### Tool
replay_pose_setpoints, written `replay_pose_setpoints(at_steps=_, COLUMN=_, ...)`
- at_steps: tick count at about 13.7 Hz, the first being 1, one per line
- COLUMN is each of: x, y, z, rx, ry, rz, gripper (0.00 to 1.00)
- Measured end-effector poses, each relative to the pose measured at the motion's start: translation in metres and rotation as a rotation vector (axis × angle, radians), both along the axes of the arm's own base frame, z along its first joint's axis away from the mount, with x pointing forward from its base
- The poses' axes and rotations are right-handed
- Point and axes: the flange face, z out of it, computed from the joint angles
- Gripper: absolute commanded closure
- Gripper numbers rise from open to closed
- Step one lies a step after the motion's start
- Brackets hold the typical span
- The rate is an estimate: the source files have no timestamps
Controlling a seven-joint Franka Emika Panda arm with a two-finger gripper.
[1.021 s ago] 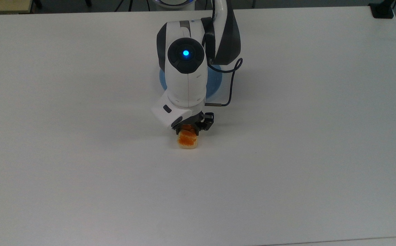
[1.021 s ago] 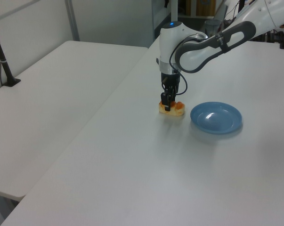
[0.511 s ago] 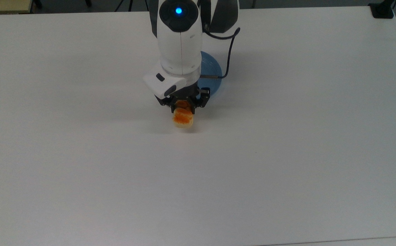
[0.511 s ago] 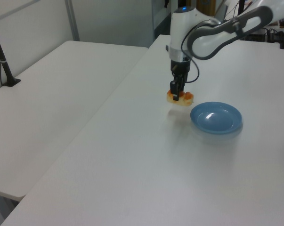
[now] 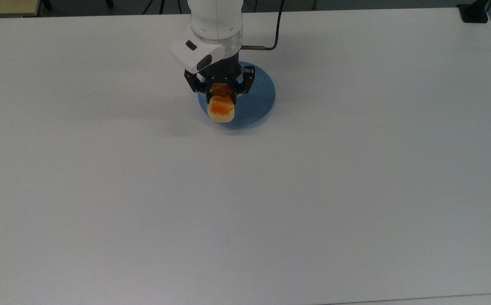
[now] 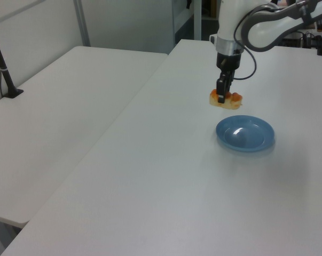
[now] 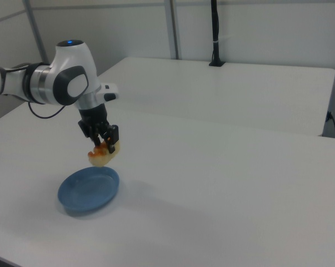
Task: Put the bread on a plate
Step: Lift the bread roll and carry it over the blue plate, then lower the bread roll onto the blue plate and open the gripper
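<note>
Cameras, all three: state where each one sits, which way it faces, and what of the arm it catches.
Top view: high above the white table, looking steeply down; the wrist and gripper enter from the top edge, holding the bread over the blue plate.
Left view: raised off a table corner, looking along it; forearm, wrist and gripper show.
Right view: raised on the opposite side, facing back; elbow, wrist and gripper show.
All three share the bread and plate.

Bread (image 5: 220,108) above plate (image 5: 258,106), airborne
</note>
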Motion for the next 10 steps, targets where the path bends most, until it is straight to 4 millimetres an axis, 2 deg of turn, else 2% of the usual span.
replay_pose_setpoints(at_steps=4, x=-0.033, y=-0.002, z=-0.012, rx=-0.005, ry=0.043, rz=0.03, gripper=0.44)
replay_pose_setpoints(at_steps=7, x=-0.062, y=0.003, z=-0.04, rx=-0.009, ry=0.101, rz=0.052, gripper=0.44)
replay_pose_setpoints(at_steps=10, x=-0.066, y=0.017, z=-0.056, rx=-0.004, ry=0.07, rz=0.032, gripper=0.44)
